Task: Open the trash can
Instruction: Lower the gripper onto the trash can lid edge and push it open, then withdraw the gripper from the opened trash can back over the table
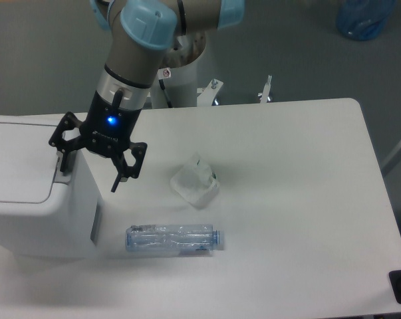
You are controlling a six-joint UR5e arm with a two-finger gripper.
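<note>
I see fingers [89,170] spread open, empty, over trash can [37,189] tab at desk's left edge | risk: fingertip slips off tab, lid [20,163] stays shut, or shoves bin

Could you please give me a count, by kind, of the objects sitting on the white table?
Trash can: 1
Clear plastic bottle, lying on its side: 1
Small translucent plastic container: 1
Total: 3
</note>
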